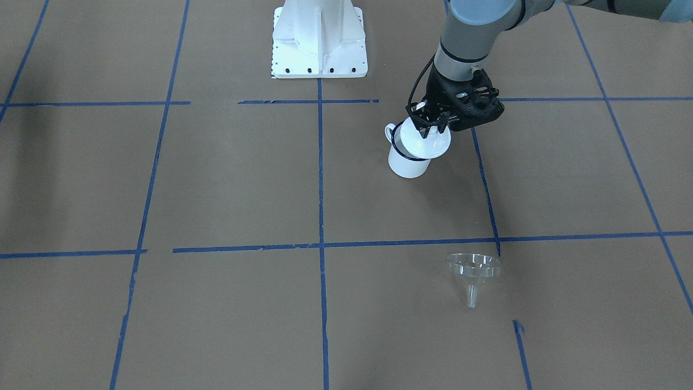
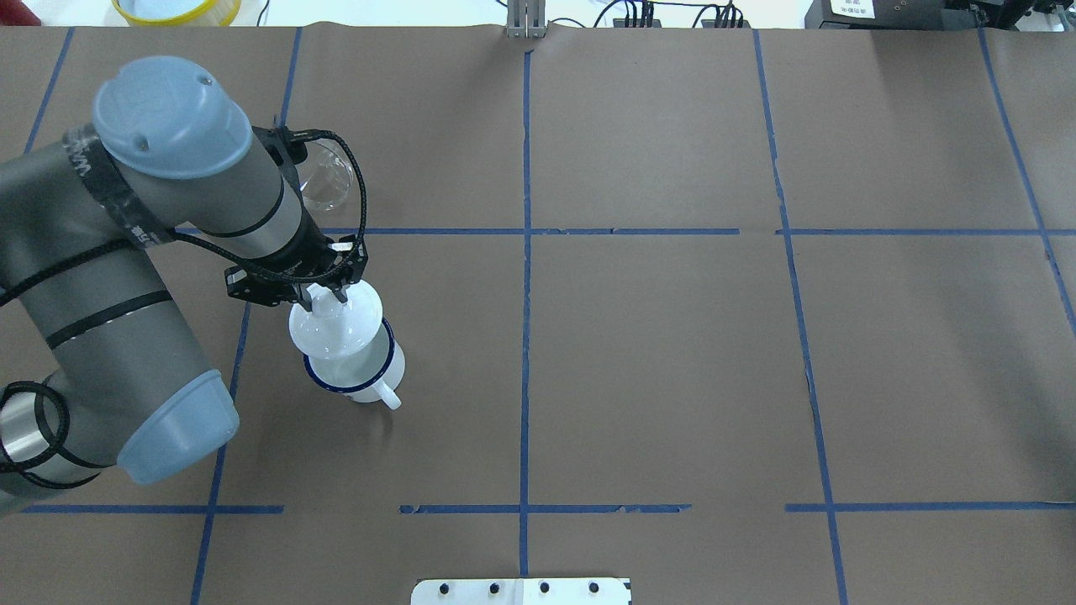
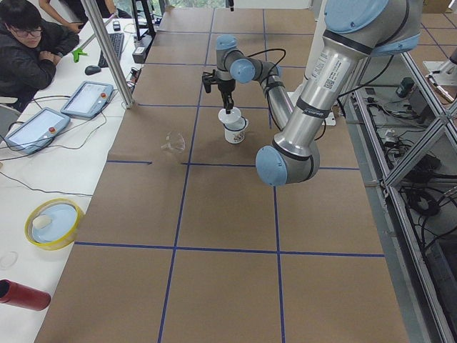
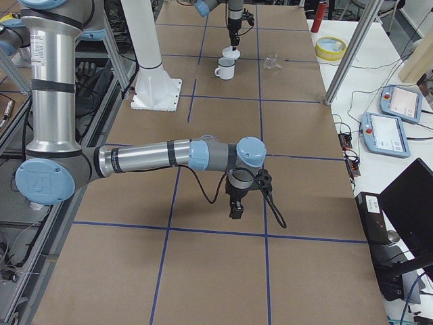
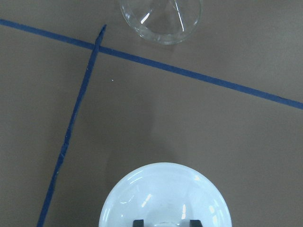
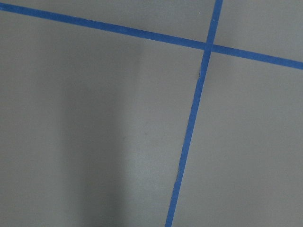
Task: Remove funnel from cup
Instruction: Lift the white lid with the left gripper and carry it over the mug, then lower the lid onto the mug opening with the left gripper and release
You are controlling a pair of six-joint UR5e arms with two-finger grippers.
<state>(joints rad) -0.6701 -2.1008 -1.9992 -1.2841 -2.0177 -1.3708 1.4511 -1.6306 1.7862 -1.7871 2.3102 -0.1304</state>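
Observation:
The cup (image 1: 406, 162) is a white enamel mug with a dark blue rim, standing upright on the brown paper; it also shows in the overhead view (image 2: 374, 378). My left gripper (image 1: 429, 128) is shut on the knob of a white domed lid (image 1: 433, 143), holding it over the mug's mouth, offset to one side. The lid fills the bottom of the left wrist view (image 5: 165, 194). The clear funnel (image 1: 472, 269) lies on the paper apart from the mug, beyond it from the robot, also seen in the wrist view (image 5: 161, 19). My right gripper (image 4: 236, 210) hangs low over bare paper; I cannot tell whether it is open.
The robot's white base plate (image 1: 319, 49) sits at the table's robot side. Blue tape lines (image 1: 320, 179) grid the paper. A yellow-rimmed dish (image 3: 53, 223) and tablets (image 3: 86, 98) sit on the side desk, where a person (image 3: 28, 50) is seated.

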